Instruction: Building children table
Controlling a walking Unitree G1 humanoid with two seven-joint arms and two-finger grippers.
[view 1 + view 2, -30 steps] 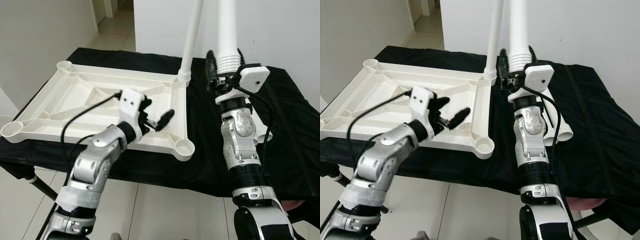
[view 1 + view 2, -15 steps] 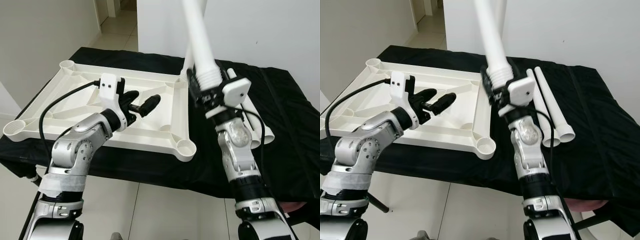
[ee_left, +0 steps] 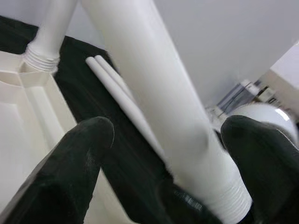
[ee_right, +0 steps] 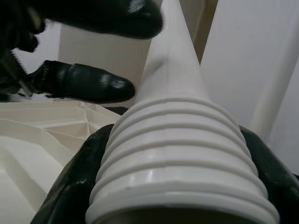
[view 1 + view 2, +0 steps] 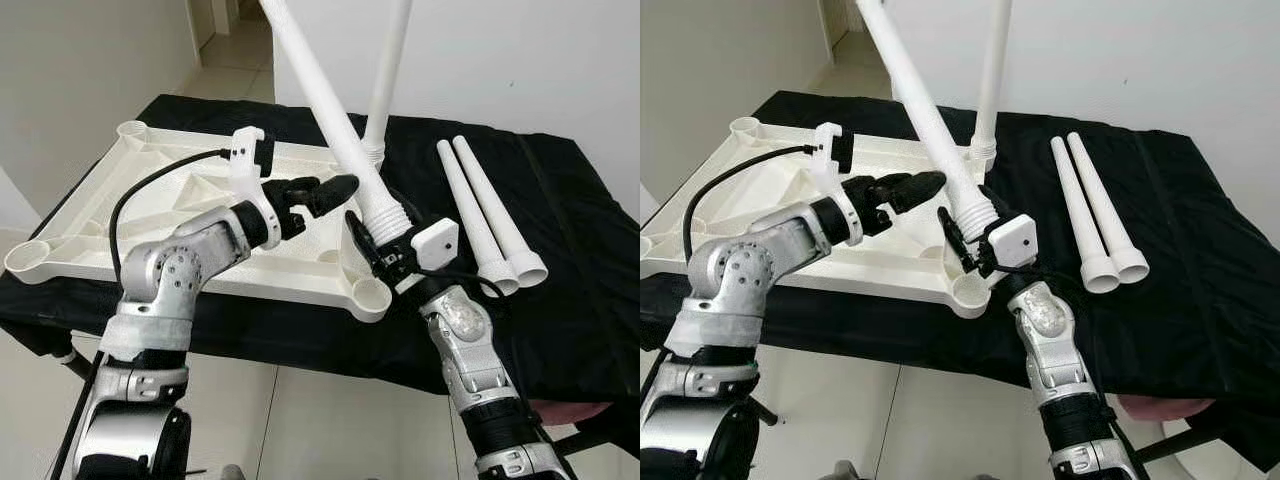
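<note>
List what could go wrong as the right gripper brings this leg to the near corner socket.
The right gripper clamps the held leg at its threaded end only, so the long tilted shaft could lever and slip.

The tilt may cross-thread it in the corner socket.

The open left gripper reaches close beside the shaft and the installed leg; a swing could knock either.

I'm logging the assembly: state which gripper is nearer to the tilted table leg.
Right. The right gripper is shut around the threaded end of the tilted table leg. The left gripper is open, its fingers reaching toward the leg's shaft just above, not closed on it.
</note>
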